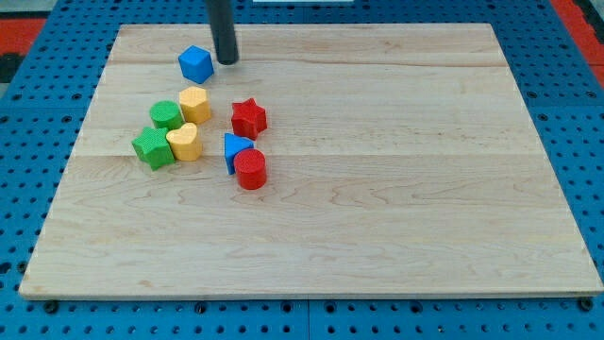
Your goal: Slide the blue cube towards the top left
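The blue cube (195,63) sits on the wooden board (396,170) near the view's top left. My tip (226,61) is just to the right of the blue cube, close beside it with a narrow gap. The dark rod rises from there out of the view's top.
Below the cube lies a cluster: a yellow block (193,103), a green round block (166,115), a green block (152,148), a yellow heart-like block (184,143), a red star (248,117), a blue triangle (235,147) and a red cylinder (250,170). Blue pegboard surrounds the board.
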Available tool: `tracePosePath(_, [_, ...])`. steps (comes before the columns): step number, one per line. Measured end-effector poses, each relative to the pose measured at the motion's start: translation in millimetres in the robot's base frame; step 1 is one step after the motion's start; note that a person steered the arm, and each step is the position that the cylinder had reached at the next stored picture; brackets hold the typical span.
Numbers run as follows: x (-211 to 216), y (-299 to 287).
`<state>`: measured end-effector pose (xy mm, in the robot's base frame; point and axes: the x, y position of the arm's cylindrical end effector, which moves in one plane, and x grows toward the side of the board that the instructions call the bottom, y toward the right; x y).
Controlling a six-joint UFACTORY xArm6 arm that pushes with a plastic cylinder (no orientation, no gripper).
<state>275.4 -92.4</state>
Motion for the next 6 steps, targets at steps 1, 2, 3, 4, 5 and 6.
tracePosePath(1, [21, -27])
tracePosePath(2, [15, -89])
tracePosePath(3, [4, -117])
tracePosePath(4, [0, -129])
tracePosePath(5, [0, -130])
tracePosePath(6, [3, -130])
